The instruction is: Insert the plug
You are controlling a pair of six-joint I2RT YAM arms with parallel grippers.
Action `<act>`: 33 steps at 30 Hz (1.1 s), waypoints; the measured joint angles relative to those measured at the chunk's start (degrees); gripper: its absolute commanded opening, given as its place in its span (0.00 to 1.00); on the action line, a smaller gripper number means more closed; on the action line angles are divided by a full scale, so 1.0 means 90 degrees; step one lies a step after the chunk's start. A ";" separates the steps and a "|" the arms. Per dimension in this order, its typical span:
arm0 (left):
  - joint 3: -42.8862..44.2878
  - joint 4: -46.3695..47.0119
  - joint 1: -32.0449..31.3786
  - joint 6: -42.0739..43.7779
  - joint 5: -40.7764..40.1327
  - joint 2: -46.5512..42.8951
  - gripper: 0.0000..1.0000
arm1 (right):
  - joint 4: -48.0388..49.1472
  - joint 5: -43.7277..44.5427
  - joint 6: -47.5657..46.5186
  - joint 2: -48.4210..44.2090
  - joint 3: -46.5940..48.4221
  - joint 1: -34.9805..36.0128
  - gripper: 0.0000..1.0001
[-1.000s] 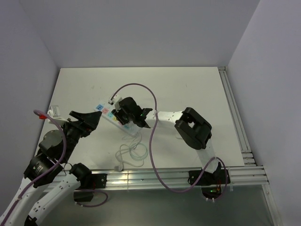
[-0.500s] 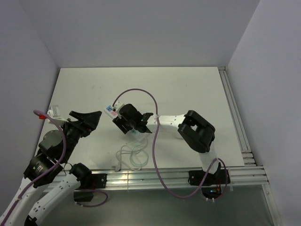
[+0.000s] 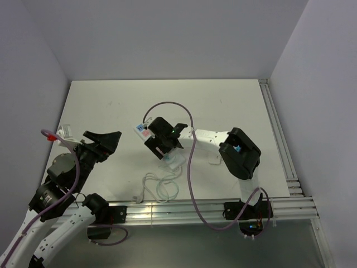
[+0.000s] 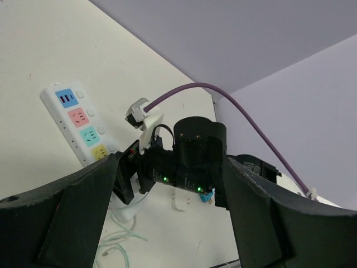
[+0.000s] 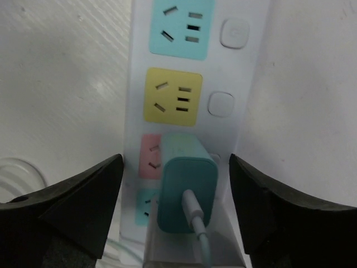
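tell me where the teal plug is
In the right wrist view, the teal plug sits low centre on the power strip, at the pink outlet.

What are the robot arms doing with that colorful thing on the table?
They are working on plugging something in. The right gripper hangs just above a white power strip with colored sockets. A teal plug with a white cable looks pushed into the strip, by the pink socket. The fingers are spread open on either side of the plug and not touching it. The left gripper waits off to the side, open and holding nothing.
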 measured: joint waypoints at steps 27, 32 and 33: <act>-0.0325 0.0197 0.0000 0.0000 0.0073 0.0406 0.83 | -0.1557 -0.0396 0.0794 -0.1144 0.1328 -0.0253 0.98; -0.0425 0.0248 0.0000 0.0000 0.0002 0.0386 0.83 | -0.2174 -0.0610 0.1032 -0.1003 0.1496 -0.0532 0.43; -0.0444 0.0272 0.0000 0.0000 -0.0010 0.0391 0.83 | -0.2300 -0.0585 0.1013 -0.0901 0.1644 -0.0571 0.39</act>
